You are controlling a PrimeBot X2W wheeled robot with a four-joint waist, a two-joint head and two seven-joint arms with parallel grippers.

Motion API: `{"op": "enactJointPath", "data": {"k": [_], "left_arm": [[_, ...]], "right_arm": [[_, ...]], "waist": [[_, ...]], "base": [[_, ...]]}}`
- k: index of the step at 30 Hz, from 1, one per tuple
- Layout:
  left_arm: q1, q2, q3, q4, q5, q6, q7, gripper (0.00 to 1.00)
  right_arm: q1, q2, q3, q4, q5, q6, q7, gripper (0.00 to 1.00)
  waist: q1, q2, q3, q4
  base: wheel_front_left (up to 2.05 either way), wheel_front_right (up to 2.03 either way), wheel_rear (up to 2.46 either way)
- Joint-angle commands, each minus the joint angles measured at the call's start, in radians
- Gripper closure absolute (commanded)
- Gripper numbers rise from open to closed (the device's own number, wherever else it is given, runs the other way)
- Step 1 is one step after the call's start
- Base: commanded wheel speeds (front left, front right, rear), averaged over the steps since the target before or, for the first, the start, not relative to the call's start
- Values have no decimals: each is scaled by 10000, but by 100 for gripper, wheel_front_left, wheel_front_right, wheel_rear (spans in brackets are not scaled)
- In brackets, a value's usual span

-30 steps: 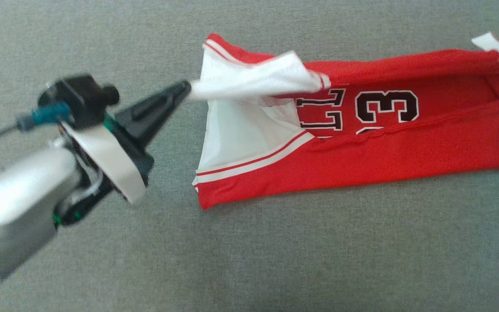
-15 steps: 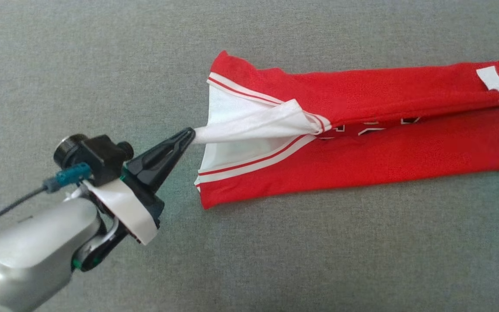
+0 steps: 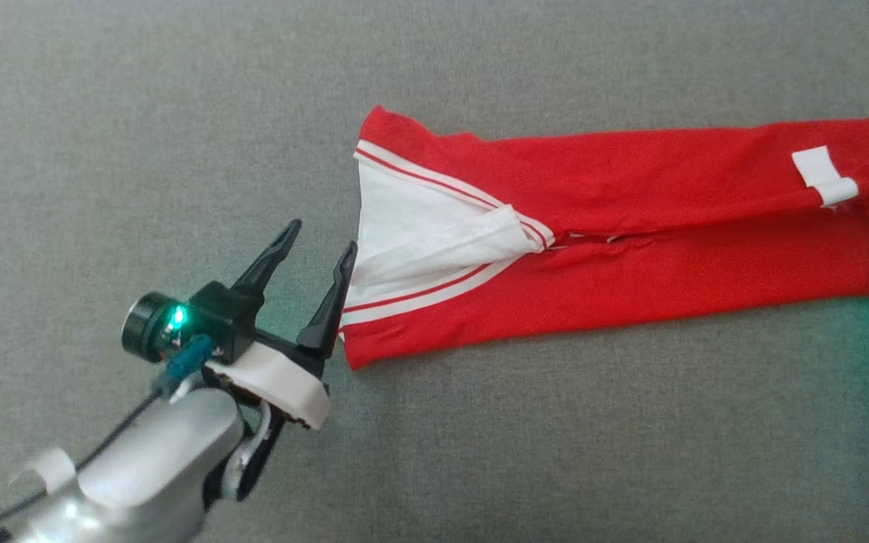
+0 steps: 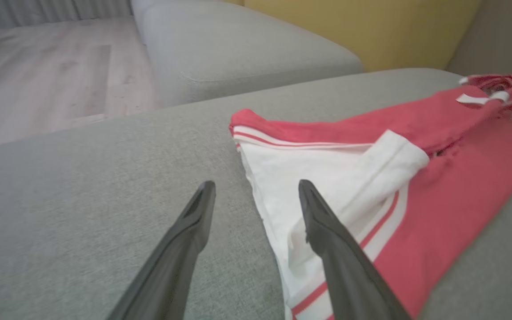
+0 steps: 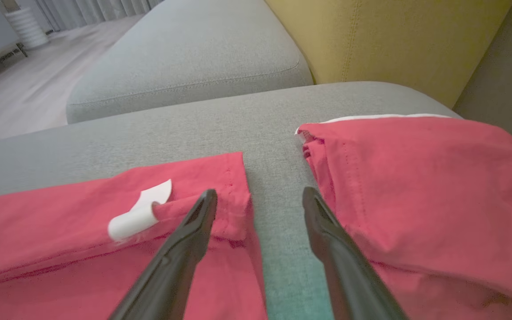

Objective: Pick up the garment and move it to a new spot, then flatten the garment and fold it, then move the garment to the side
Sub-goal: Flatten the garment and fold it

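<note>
Garment (image 3: 631, 196) flat on cushion (image 3: 178, 113); left fingers (image 3: 331, 298), right fingers (image 5: 191, 240) apart, empty, seemingly beside its ends

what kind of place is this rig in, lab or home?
Probably a home living room: the red jersey lies on a grey upholstered sofa seat, a yellow cushion behind it, pale wood flooring beyond.

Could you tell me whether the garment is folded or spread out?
Folded: the garment lies as a narrow strip, long edges meeting along its middle.

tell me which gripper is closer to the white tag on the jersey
Right. The right gripper is open just beside the white tag; the left gripper is at the jersey's opposite end.
</note>
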Motion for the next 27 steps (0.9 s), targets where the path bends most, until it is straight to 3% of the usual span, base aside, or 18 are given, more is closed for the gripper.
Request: {"op": "enactJointPath", "data": {"k": [1, 7, 11, 17, 27], "left_arm": [[373, -31, 1117, -419, 384, 433, -119, 0], [2730, -1207, 3594, -1435, 2513, 1607, -123, 0], [4076, -1984, 4537, -1868, 3992, 1845, -124, 0], [5091, -2653, 5002, -2100, 5201, 1435, -125, 0], [5592, -3471, 5773, -1969, 6275, 383, -125, 0]], "right_arm": [[551, 126, -56, -621, -141, -7, -145, 0], [1460, 1316, -413, -1507, -194, -7, -58, 0], [1409, 1748, -1095, -1292, -414, -7, 46, 0], [567, 2003, -2493, -146, -1234, -7, 343, 0], [-1399, 1491, -4466, 2612, -3612, -7, 1027, 0]], "waist": [[0, -1, -329, 19], [0, -1, -1104, 119], [0, -1, -1522, 400], [0, -1, -1765, 1006], [0, -1, -1499, 1857]], "base": [[0, 0, 0], [0, 0, 0], [0, 0, 0], [0, 0, 0], [0, 0, 0]]}}
